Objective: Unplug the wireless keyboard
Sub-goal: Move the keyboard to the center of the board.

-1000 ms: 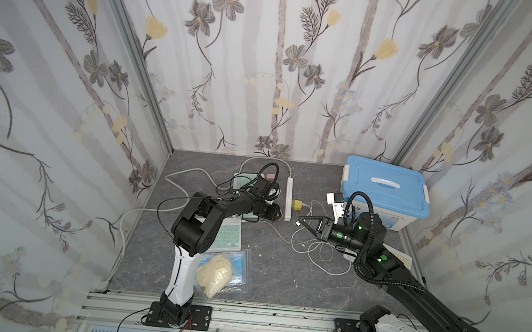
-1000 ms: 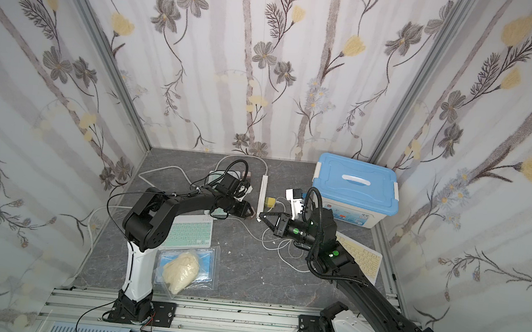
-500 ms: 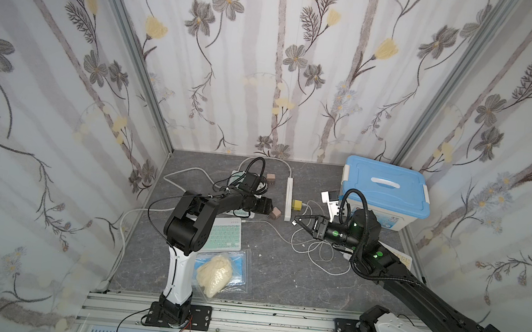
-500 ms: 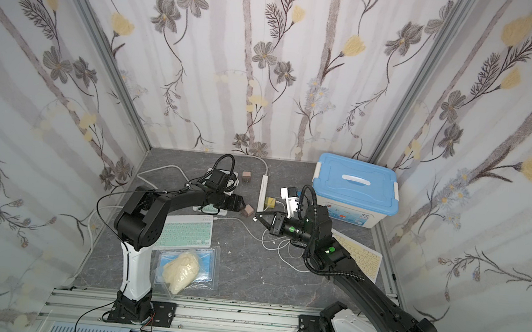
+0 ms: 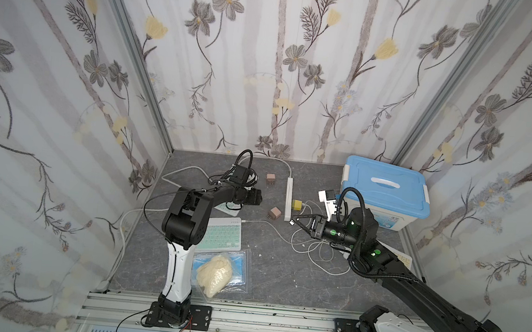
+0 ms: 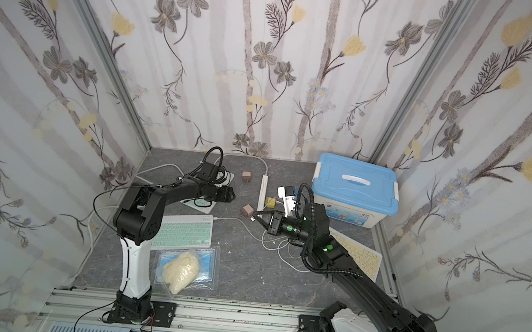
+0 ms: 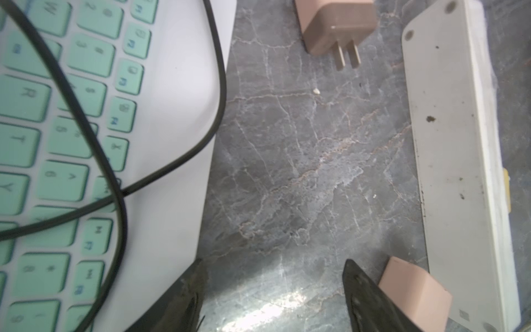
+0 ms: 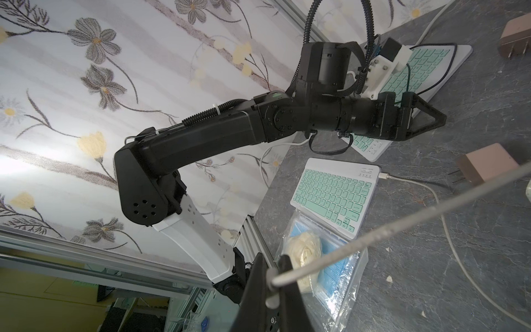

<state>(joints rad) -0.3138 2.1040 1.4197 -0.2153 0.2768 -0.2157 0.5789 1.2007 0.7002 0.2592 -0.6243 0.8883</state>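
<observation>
Right gripper [image 8: 272, 266] is clenched on a white cable [image 8: 402, 227]. The cable exits the right wrist view at the frame edge, so its far end can't be traced. In a top view a small white tip [image 5: 291, 222] shows at the jaws, too small to tell if it's a connector.

Left gripper [image 7: 273, 262] is released, jaws wide, only bare table [image 7: 287, 158] between them. The left wrist view shows just the fingertips [image 7: 192, 287]; the rest is cut off.

Mint keyboard [image 5: 223, 234] lies flat by the left arm's elbow, with a charge lead [image 8: 386, 176] plugged into its corner port. Can't tell if that lead and the clamped cable are one run, because the loops tangle beneath the right arm.

Second mint keyboard [image 8: 431, 61] is mostly hidden under the left wrist. Pink charger [image 7: 413, 293] sits just beside one left fingertip, near the power strip [image 7: 454, 143], with its prongs out of that view. Another charger [image 7: 336, 26] is cropped by the frame, prongs showing. Yellow keyboard [image 6: 364, 257] is half covered by the right arm.
</observation>
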